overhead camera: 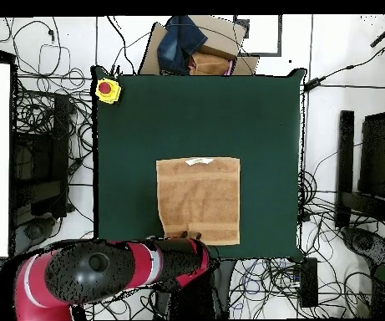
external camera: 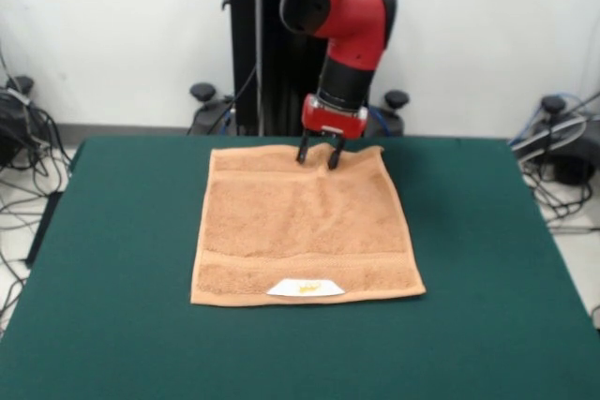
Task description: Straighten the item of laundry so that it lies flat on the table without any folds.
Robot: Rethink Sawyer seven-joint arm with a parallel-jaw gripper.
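The orange-tan towel (external camera: 305,227) lies spread out and roughly square in the middle of the dark green table (external camera: 112,231), its white label (external camera: 306,288) on the front edge. In the overhead view the towel (overhead camera: 200,199) looks flat, with the label (overhead camera: 198,161) on its upper edge. My gripper (external camera: 319,158) stands at the towel's far edge, fingers apart and pointing down, their tips touching or just above the cloth, which puckers slightly between them. The overhead view shows the gripper (overhead camera: 192,235) at the towel's lower edge, mostly hidden under the arm.
A yellow box with a red button (overhead camera: 107,90) sits on the table's corner. Cardboard and blue cloth (overhead camera: 191,46) lie beyond the table's upper edge. Cables cover the floor on both sides.
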